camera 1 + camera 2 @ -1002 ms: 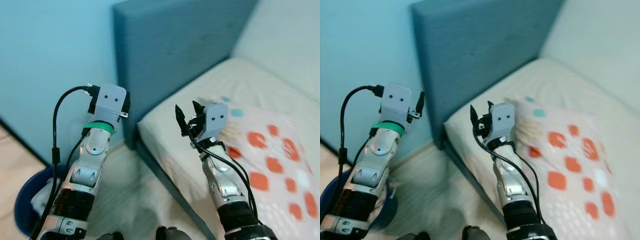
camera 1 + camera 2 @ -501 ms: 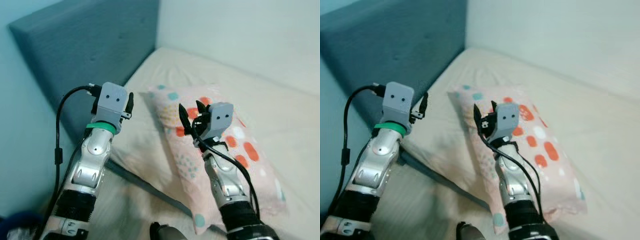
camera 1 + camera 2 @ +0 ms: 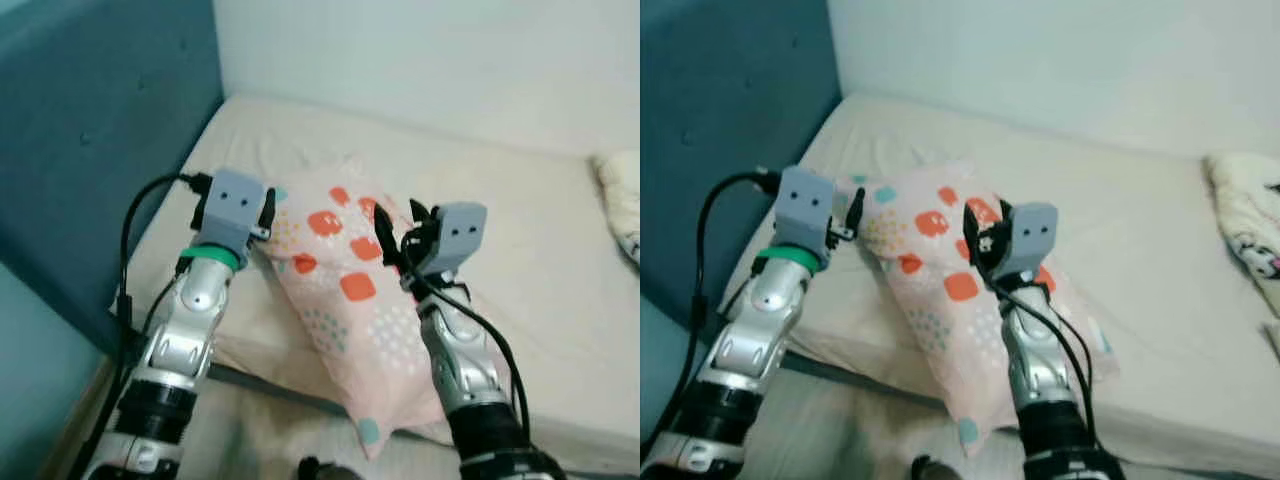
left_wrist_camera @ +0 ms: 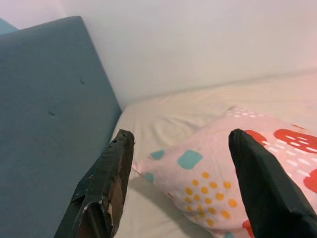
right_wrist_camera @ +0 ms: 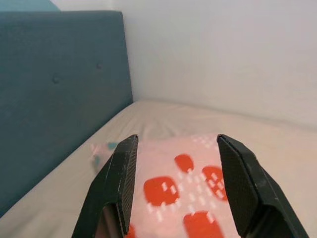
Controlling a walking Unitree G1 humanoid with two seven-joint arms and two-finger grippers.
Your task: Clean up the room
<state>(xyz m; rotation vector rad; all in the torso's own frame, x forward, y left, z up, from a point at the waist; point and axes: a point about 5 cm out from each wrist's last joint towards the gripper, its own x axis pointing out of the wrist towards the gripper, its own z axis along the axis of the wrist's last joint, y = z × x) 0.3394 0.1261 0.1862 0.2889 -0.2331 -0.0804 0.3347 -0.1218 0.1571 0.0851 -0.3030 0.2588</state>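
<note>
Both arms raised, forearms about level; left gripper (image 4: pixel 178 183) & right gripper (image 5: pixel 177 183) w/ fingers spread, holding nothing.

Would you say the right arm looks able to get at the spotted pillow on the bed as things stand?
Probably yes. The right pincer is open and held well above the spotted pillow, nothing lying between them; the left pincer, also open, faces the pillow's corner without blocking it.

You've got a soft matt cloth pillow (image 3: pixel 345 290), pink with printed red, teal and orange spots, on a cream cloth bed (image 3: pixel 520 230) sheet, lightly wrinkled. Headboard (image 3: pixel 90 130) is teal woven fabric, tufted, matt. Wall (image 3: pixel 430 60) smooth, matt paint. Your arms look brushed silver metal; black fingers (image 4: pixel 106 183) matt, scuffed plastic.
</note>
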